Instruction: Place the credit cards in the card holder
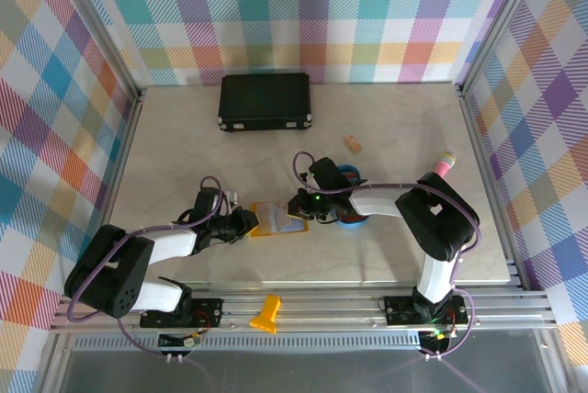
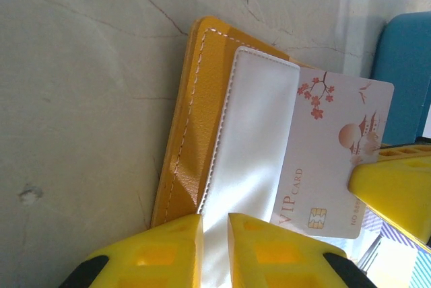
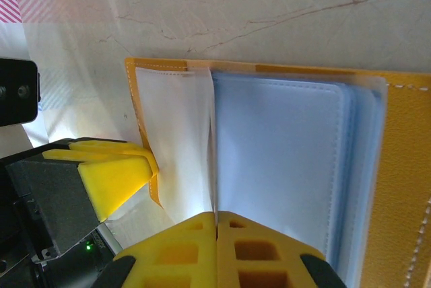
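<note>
Table [image 1: 165,145]: pale, marbled, smooth, so not much grip for anything lying on it. Card holder [image 2: 195,120]: mustard wallet, open and flat, directly ahead of both sets of fingertips and between the two tools. Its light blue pockets [image 3: 276,160] lie just beyond the right gripper's tips. Blue tray [image 2: 407,79]: past the wallet, on the side far from the left gripper. Credit card [image 2: 330,147]: white, blossom print, chip. The edge nearer the left tool is hidden behind the white pocket leaf [image 2: 259,133]. Left gripper [image 2: 214,224]: nearly closed, with the leaf's near edge visible through the narrow gap, but not gripped. Right gripper [image 3: 216,219]: fingers pressed fully together. It appears to nip the card by its outer margin, and in its own view the card runs edge-on straight out from the tips. Handling, as judged: the card is light, stiff and slick, and likely to slip in the pinch if forced against the pocket mouth. It is best held by the trailing margin, leading edge free. The wallet is soft and light and would skid. The leaf is floppy, so take it at its free edge to anchor the wallet and open the pocket.
</note>
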